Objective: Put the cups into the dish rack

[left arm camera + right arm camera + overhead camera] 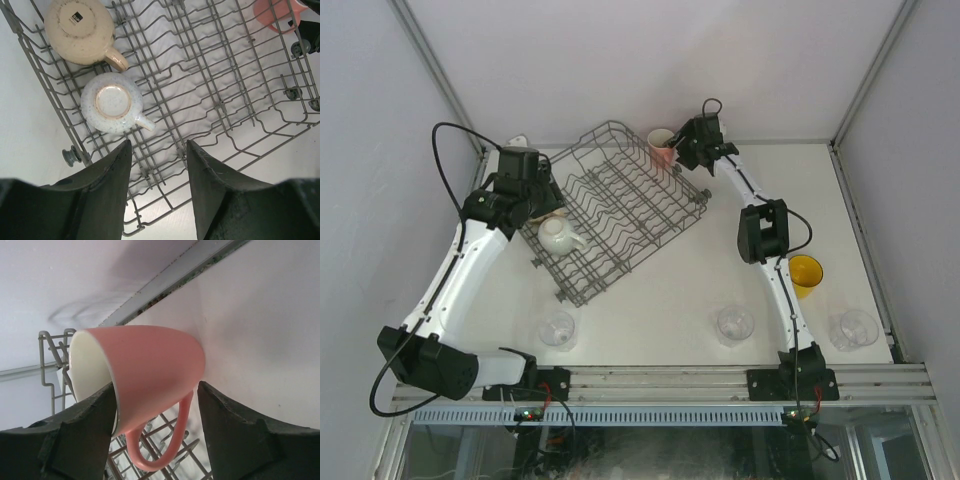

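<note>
The dish rack (620, 200) lies at an angle at the back of the table. A tan mug (80, 31) and a white speckled mug (112, 102) sit upside down in it. My left gripper (159, 150) hangs open over the rack's wires (225, 100), holding nothing. A pink mug (150, 370) stands upright at the rack's far corner (50, 355), mouth up. My right gripper (156, 386) straddles it. Its left finger is at the rim, and a small gap shows at the right finger. In the top view the pink mug (662, 146) is beside that gripper (692, 150).
A yellow mug (806, 274) stands right of the right arm. Three clear glass tumblers stand along the near side: one at the left (557, 330), one in the middle (735, 324), one at the right (853, 329). Walls close in behind the rack.
</note>
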Motion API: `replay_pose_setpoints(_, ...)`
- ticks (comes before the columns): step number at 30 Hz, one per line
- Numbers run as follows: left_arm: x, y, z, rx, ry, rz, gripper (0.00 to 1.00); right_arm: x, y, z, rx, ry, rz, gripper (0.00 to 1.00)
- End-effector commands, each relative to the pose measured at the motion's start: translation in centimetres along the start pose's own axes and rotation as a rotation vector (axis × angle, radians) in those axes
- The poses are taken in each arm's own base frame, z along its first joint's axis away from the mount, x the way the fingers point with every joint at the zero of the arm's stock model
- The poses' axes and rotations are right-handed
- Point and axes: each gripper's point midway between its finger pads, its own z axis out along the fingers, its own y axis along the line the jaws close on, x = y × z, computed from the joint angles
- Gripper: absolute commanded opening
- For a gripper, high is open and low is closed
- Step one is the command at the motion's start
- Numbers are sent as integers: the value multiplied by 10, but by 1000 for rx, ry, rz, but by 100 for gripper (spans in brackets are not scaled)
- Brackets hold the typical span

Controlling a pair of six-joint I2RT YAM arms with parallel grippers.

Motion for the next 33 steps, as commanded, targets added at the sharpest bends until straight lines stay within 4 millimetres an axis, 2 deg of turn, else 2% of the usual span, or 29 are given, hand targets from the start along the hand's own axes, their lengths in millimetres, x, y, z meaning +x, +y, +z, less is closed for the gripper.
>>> replay_pose_setpoints(1,-24,-7,-9,28,-48,20,52,-15,20,0,-74,-43,15,61)
replay_pose_setpoints(9,-25,-2,-5,16,-42,18,52,-16,16,1,-70,-42,25,45)
replay_pose_setpoints(12,-24,-2,-4,19,-39,15,52,-17,14,0,-63,-38,23,36)
replay_pose_setpoints(19,-26,-5,-1,29,-41,4,52,-21,8,-5,-51,-31,15,22)
replay_pose_setpoints(21,-26,-5,0,29,-38,5,52,-21,6,-5,-51,-28,15,10)
replay_pose_setpoints(22,-26,-6,0,31,-38,4,52,-20,5,-4,-52,-25,18,1)
replay_pose_setpoints(26,-26,-7,2,32,-35,3,52,-20,6,-3,-59,-23,17,0)
replay_pose_setpoints(33,-26,-11,6,47,-30,6,51,-25,25,-13,-183,21,57,0)
